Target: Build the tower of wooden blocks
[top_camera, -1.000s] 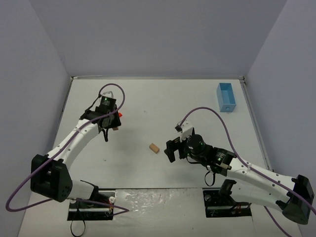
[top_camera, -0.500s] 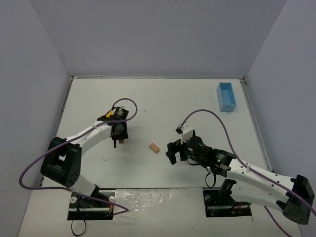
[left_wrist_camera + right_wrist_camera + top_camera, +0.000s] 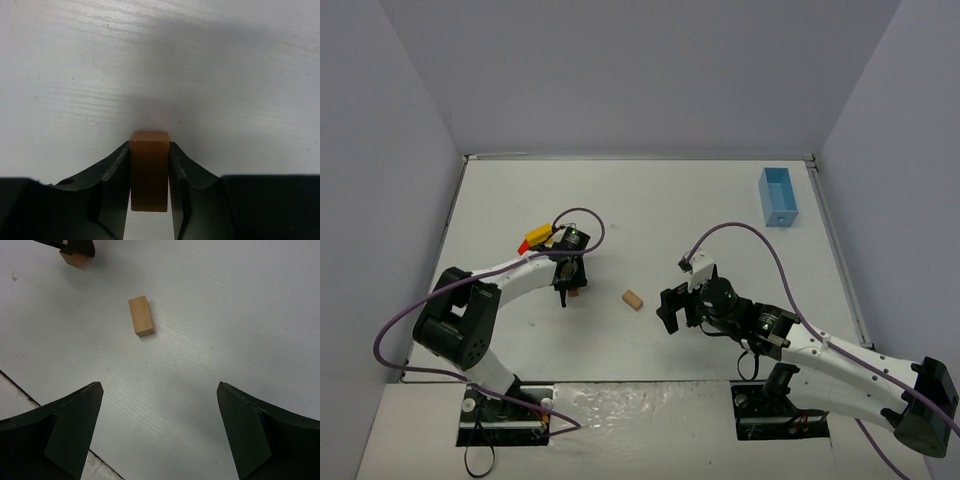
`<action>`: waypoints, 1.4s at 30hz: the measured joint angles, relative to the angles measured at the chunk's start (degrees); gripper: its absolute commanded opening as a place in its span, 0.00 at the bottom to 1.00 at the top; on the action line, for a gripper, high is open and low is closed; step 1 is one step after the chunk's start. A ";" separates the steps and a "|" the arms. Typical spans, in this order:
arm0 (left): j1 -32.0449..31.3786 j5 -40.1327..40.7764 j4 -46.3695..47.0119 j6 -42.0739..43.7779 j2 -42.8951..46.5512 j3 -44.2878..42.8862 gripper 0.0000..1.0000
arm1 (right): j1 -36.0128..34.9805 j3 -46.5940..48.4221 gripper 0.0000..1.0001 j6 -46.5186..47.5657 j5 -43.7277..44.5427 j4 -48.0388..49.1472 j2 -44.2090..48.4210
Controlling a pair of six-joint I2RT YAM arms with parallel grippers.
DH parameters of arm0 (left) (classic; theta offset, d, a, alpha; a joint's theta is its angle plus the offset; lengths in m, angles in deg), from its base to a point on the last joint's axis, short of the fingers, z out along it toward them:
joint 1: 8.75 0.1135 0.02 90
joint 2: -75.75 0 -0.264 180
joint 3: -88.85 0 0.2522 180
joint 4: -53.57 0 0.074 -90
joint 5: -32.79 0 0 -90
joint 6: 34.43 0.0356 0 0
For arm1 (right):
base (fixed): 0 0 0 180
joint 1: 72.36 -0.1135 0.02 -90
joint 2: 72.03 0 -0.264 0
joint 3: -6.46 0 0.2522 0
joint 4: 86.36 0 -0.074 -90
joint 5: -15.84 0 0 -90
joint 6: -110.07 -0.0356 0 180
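Note:
My left gripper (image 3: pixel 568 287) is shut on a tan wooden block (image 3: pixel 149 170), held upright between the jaws just above the white table. A yellow piece (image 3: pixel 538 236) with a red wedge (image 3: pixel 525 245) beside it lies on the table up and left of this gripper. A second tan block (image 3: pixel 633 299) lies flat between the arms; it also shows in the right wrist view (image 3: pixel 141 316). My right gripper (image 3: pixel 667 308) is open and empty just right of it, its midpoint (image 3: pixel 159 385) over bare table. The left gripper's held block (image 3: pixel 75 259) shows at the top left of the right wrist view.
A light-blue rectangular box (image 3: pixel 779 197) stands at the back right by the wall. Grey walls close the table (image 3: pixel 650 210) on three sides. The table's near edge (image 3: pixel 20 390) lies close under the right gripper.
My left gripper has moved right and nearer with the tan block in it, away from the yellow and red pieces, which now show uncovered. The right arm has barely moved.

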 measured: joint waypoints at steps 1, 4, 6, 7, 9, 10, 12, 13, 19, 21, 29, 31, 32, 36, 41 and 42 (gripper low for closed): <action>0.00 0.10 -0.05 -0.23 0.00 0.00 0.32 | 0.00 0.00 0.95 -0.01 0.03 0.00 0.14; 0.00 0.13 -0.50 -0.73 0.20 0.00 0.34 | 0.00 0.00 0.95 -0.03 0.19 -0.02 0.38; 0.00 0.13 -1.37 -0.83 0.55 0.00 0.35 | 0.00 -0.05 0.95 -0.04 0.31 0.00 0.55; 0.00 0.11 -1.96 -0.86 0.75 -0.04 0.35 | 0.00 -0.10 0.95 -0.04 0.36 -0.02 0.66; 0.00 0.03 -2.83 -0.88 1.03 -0.18 0.35 | 0.00 -0.28 0.95 -0.04 0.39 0.00 0.85; 0.00 -0.01 -3.40 -0.89 1.06 -0.42 0.35 | 0.00 -0.37 0.95 -0.04 0.39 -0.01 0.93; 0.00 -0.07 -4.58 -0.90 1.07 -1.00 0.35 | 0.00 -0.53 0.95 -0.04 0.39 -0.02 1.10; 0.00 -0.14 -5.21 -0.92 1.10 -1.38 0.35 | 0.00 -0.62 0.95 -0.03 0.39 -0.02 1.24; 0.02 -0.28 -7.22 -0.95 1.92 -2.31 0.33 | 0.00 -0.74 0.95 -0.04 0.39 -0.07 2.22; 0.00 -0.37 -7.80 -0.95 2.19 -2.35 0.31 | 0.00 -0.75 0.95 -0.04 0.39 -0.07 2.40; 0.02 -1.49 -8.91 -1.00 2.10 -2.87 0.27 | 0.00 -0.95 0.95 -0.05 0.39 -0.21 3.20; 0.08 -1.78 -8.95 -0.98 2.02 -2.99 0.24 | 0.00 -0.95 0.95 -0.05 0.39 -0.22 3.38; 0.11 -1.85 -9.01 -0.97 1.98 -3.03 0.22 | 0.00 -0.94 0.95 -0.04 0.39 -0.22 3.41; 0.30 -2.45 -9.36 -0.95 1.81 -3.40 0.01 | 0.00 -0.96 0.95 -0.06 0.39 -0.26 3.41; 1.36 -3.98 -12.04 0.81 1.86 -5.96 0.00 | 0.00 -0.96 0.95 -0.04 0.37 -0.46 3.64; 1.93 -4.66 -12.73 1.89 1.98 -6.99 0.00 | 0.00 -0.96 0.95 -0.04 0.37 -0.46 3.79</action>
